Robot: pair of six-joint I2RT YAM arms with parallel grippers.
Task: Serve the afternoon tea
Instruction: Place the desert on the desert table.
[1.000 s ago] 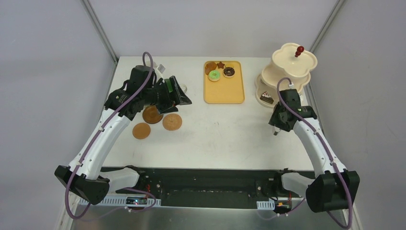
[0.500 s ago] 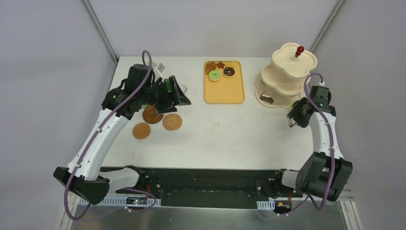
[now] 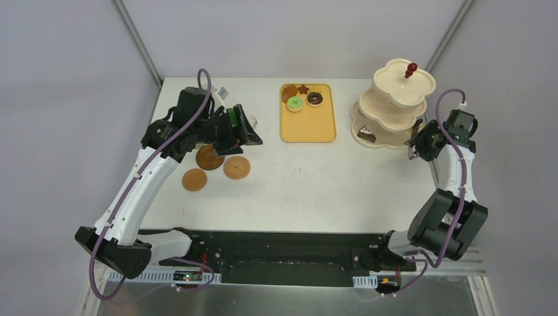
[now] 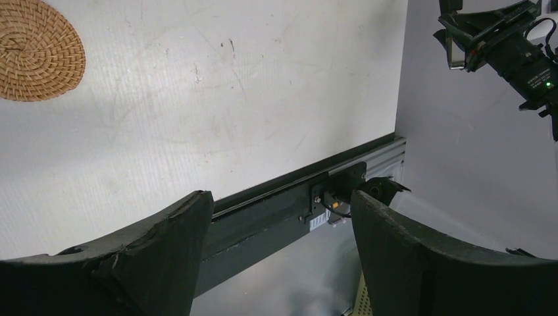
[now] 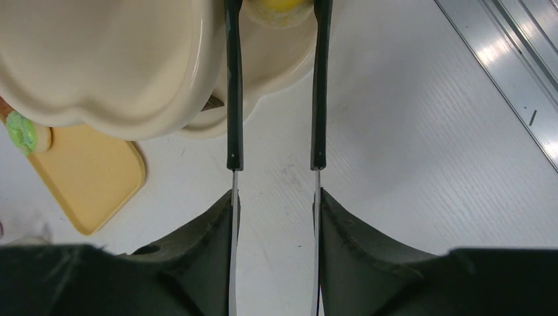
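The cream three-tier stand [image 3: 395, 99] with its red knob [image 3: 412, 68] stands at the back right, a cake slice [image 3: 366, 135] on its bottom tier. My right gripper [image 3: 416, 148] is just right of the stand, shut on the black tongs [image 5: 233, 99]. The tong arms reach over the lower tier [image 5: 99, 59], with a yellow pastry [image 5: 279, 6] between their tips. Three brown coasters [image 3: 209, 158] lie at the left. My left gripper [image 3: 250, 131] hovers above them, open and empty. Several pastries [image 3: 294, 103] lie on the yellow tray [image 3: 307, 125].
The yellow tray sits at the back centre, and its corner [image 5: 92, 178] and a green doughnut [image 5: 23, 131] show in the right wrist view. One coaster [image 4: 39, 49] shows in the left wrist view. The table's right edge and a metal rail [image 5: 507, 72] run close by the right gripper.
My right arm has swung right and back with the tongs, from in front of the stand to its right side. The left arm has stayed put.
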